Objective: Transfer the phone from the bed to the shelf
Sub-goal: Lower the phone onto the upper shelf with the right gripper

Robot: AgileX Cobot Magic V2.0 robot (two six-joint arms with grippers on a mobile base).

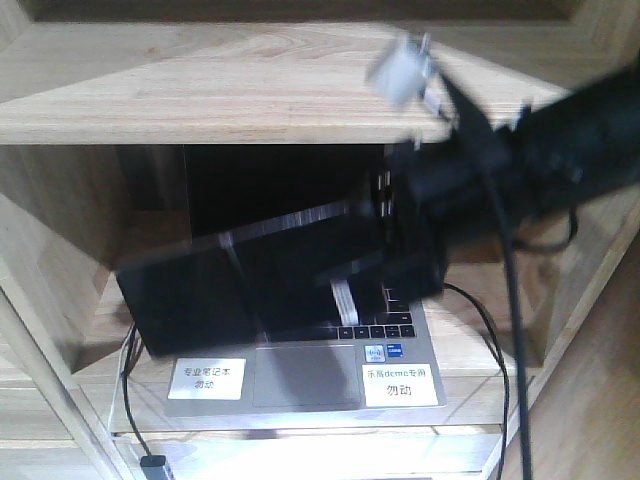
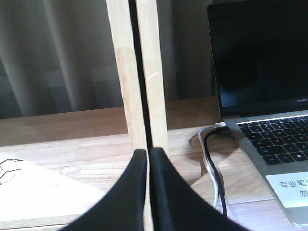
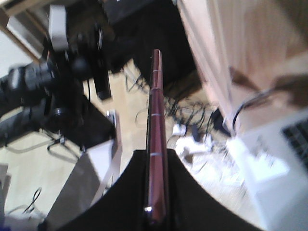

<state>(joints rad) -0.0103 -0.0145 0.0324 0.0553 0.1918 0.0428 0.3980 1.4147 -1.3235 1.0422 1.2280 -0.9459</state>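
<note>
Two black fingers of my right claw are clamped on the phone at the bottom middle of the right wrist view. I see the slab edge-on, its pinkish rim running straight up the frame from between them. Beyond it everything is blurred: a corner of the laptop at the lower right and pale boards of the shelf at the upper right. My left claw sits at the bottom middle of its own view, its two fingers pressed flat against each other with nothing between them. Just past them a pale upright board rises through the middle of the frame. To the right a cable loops on the wooden floor of the compartment, and further right stands the open laptop, screen dark, with a white label on its palm rest. In the front view my right arm reaches in from the right edge, blurred. The phone shows there as a dark glossy slab across the centre left, over the laptop's screen and above its keyboard, below the thick top board. Whether it touches the laptop I cannot tell.
</note>
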